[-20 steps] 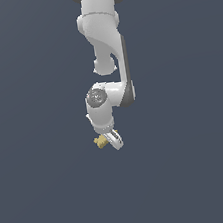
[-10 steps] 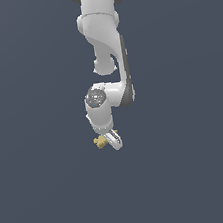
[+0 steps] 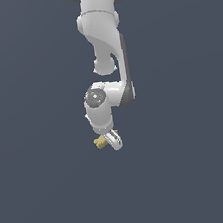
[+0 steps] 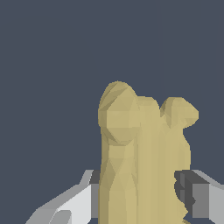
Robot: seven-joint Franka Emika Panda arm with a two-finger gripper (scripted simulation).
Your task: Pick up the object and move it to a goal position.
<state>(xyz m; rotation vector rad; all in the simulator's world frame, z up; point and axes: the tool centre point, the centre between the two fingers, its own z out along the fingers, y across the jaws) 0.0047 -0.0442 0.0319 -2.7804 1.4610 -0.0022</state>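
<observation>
Wrist view: hand [image 4: 142,199] clamped on knobby tan object [image 4: 140,148], no readable markings

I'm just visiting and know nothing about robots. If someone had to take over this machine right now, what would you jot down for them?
Gripper: jaws shut on the tan-yellow block, one finger on each side of it.
Block: held in the jaws; in the exterior view its knobby end sticks out toward that view's left.
Done: the block is picked up and gripped.
Left: carry it to the goal position. No goal marker shows in either view, so confirm where it is before moving.
</observation>
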